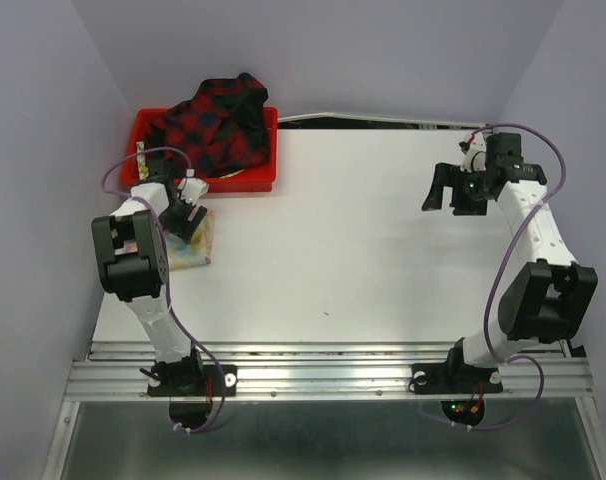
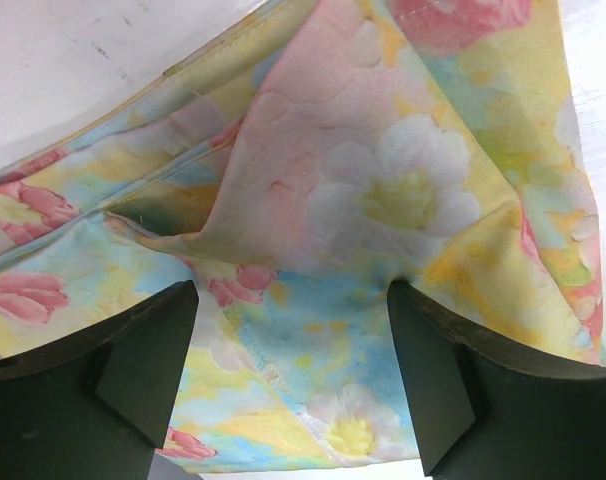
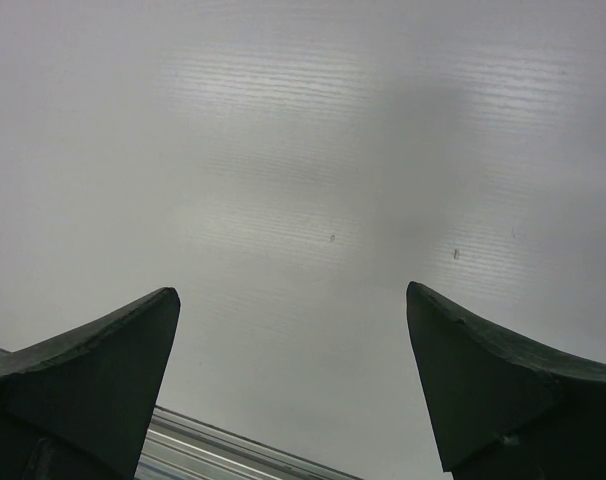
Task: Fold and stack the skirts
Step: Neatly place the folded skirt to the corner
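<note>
Floral skirt lies bunched on the desk at far left, just in front of the red tray. Plaid skirt is heaped in that tray, spilling over its back rim. Both look thin, limp & light: they'll sag, drape, prob. slide on the smooth top. Best taken at a hem or folded edge.

Left tool hangs low over the floral cloth, jaws apart, nothing clamped. Right tool is spread wide above the desk at far right, holding nothing.

Desk white, matte. Pale walls close in on 3 sides, so little room at left.
</note>
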Controlling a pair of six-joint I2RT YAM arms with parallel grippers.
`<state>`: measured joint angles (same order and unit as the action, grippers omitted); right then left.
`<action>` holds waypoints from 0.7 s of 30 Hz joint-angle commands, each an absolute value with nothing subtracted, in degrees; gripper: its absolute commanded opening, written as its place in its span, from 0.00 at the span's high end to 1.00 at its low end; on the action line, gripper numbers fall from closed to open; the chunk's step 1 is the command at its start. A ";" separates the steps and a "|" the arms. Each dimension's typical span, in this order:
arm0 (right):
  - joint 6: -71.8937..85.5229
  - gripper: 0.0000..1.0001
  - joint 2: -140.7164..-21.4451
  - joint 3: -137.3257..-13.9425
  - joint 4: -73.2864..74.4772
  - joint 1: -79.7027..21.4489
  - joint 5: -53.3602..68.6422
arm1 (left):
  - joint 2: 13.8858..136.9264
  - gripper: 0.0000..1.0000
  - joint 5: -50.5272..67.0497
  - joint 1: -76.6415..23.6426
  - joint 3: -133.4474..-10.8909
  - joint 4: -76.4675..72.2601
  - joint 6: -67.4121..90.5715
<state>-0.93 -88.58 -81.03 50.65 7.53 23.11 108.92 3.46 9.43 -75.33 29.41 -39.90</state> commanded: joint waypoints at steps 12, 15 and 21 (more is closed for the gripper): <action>-3.25 0.00 -84.73 -84.90 49.31 8.00 26.36 | 83.07 0.02 -4.11 -4.99 -88.68 35.35 -39.92; -4.04 0.00 -82.98 -83.42 48.52 8.00 27.24 | 81.39 0.02 -7.13 -14.29 -90.43 33.49 -32.47; -4.83 0.00 -74.38 -70.79 41.68 8.00 30.85 | 82.00 0.02 2.63 -21.09 -88.78 28.13 -19.80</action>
